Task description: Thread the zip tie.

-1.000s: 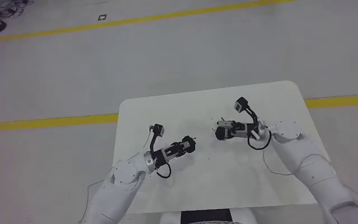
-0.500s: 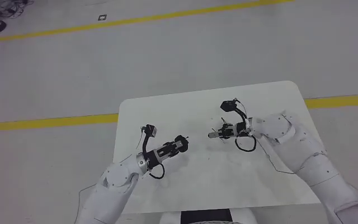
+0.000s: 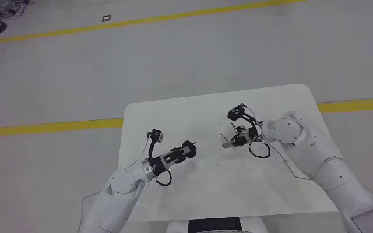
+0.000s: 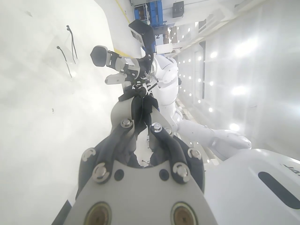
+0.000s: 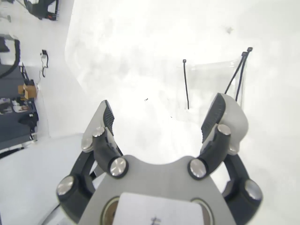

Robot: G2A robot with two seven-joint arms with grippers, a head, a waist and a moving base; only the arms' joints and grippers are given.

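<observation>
Zip ties are lying loose on the table. The right wrist view is giving you a single zip tie and, just beside it, a pair of zip ties with their heads close together. They are resting partly on what looks like a clear sheet. The left wrist view is showing you the same single tie and the same pair from the opposite side, on the table past the right gripper, with no gripper touching them.

From the top view you are getting the layout of the arms. The left gripper and the right gripper are facing each other over the middle of the table, near but apart. The left forearm is angling in from the near left corner. The right arm is folding sharply at the elbow, so its forearm is pointing back toward the centre.

You are seeing the right gripper with its fingers spread wide and nothing between them. The left gripper is pressing its fingers together on a thin dark strip. It may be a zip tie, but you cannot confirm that from these views.
</observation>
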